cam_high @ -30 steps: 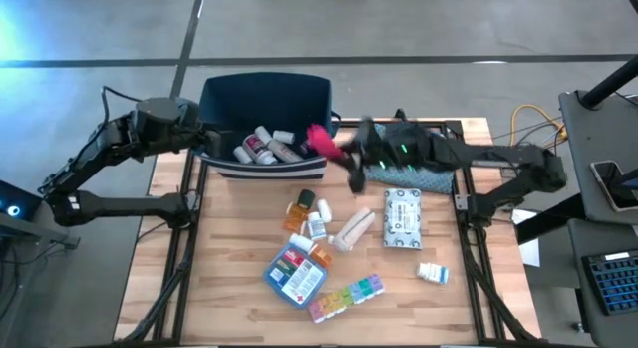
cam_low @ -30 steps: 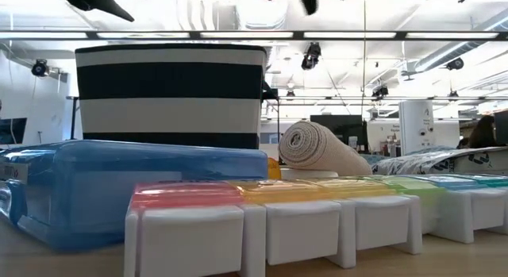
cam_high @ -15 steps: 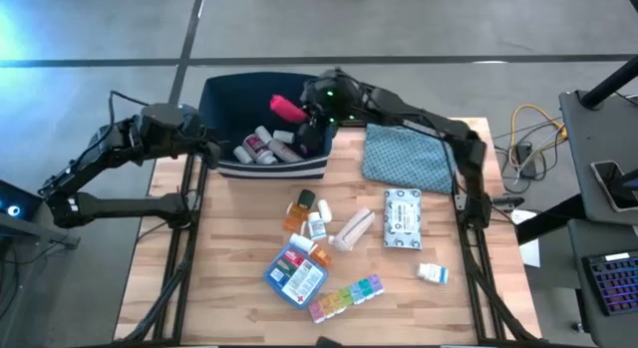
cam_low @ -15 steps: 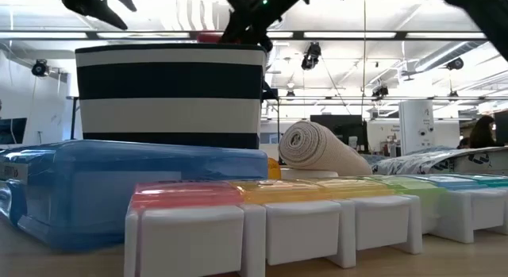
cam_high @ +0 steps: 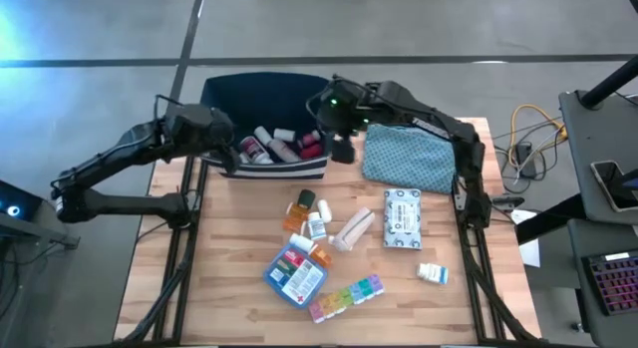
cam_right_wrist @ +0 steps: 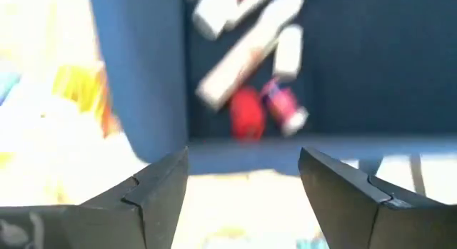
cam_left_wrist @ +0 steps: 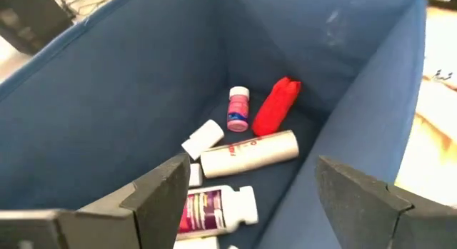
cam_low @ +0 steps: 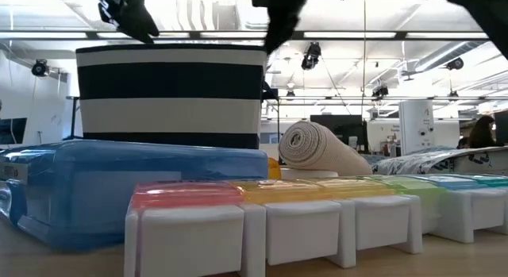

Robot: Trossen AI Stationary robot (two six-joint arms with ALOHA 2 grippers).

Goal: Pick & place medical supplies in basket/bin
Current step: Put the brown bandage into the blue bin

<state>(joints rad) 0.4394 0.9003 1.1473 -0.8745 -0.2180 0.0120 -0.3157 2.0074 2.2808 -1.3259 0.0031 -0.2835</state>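
Note:
The dark navy bin stands at the table's far side. In it lie white bottles, a white tube, a pink bottle and a red item, which also shows in the high view and the right wrist view. My left gripper hangs open and empty over the bin's left part. My right gripper hangs open and empty above the bin's right wall. More supplies lie on the wood nearer the front.
A teal patterned pouch lies right of the bin. On the table lie an orange bottle, a bandage roll, a wipes packet, a blue first-aid pouch, a rainbow pill organizer and a small white box.
My right gripper has carried the red item from beside the bin's right wall out over the bin, let it go and drawn back toward that wall, tipping downward. The red item now lies in the bin. My left gripper has moved right over the bin, sunk a little and rolled.

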